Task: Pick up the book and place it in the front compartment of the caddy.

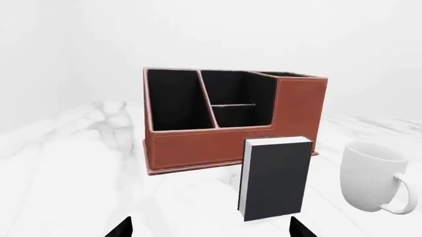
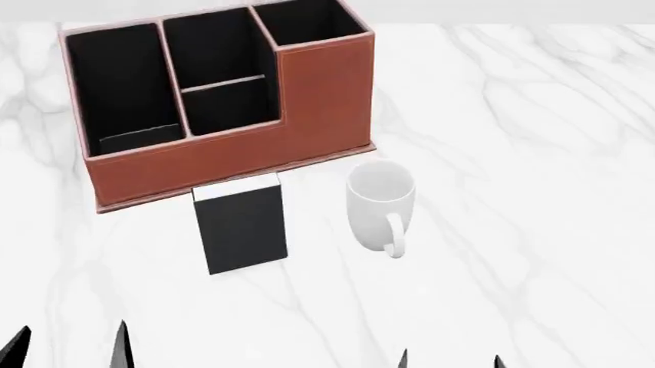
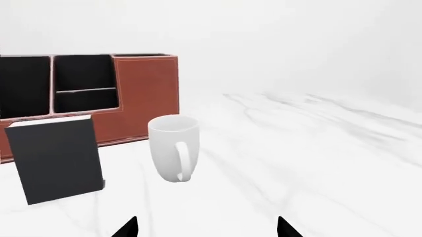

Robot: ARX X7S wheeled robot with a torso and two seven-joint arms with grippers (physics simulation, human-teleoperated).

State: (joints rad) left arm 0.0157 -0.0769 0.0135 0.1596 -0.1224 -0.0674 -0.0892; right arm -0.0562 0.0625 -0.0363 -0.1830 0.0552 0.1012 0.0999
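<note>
The black book (image 2: 241,226) stands upright on the white marble table, just in front of the reddish-brown caddy (image 2: 235,153). It also shows in the left wrist view (image 1: 275,177) and the right wrist view (image 3: 56,158). The caddy (image 1: 197,148) has black compartments and a taller corner at the right. My left gripper (image 2: 67,346) is open and empty, near the table's front edge, short of the book. My right gripper (image 2: 450,360) is open and empty, in front of the mug. Only the fingertips (image 1: 122,228) of each gripper show.
A white mug (image 2: 382,201) stands upright right of the book, its handle toward me; it shows in the left wrist view (image 1: 372,175) and the right wrist view (image 3: 173,147). The marble table (image 2: 532,153) stretches to the right.
</note>
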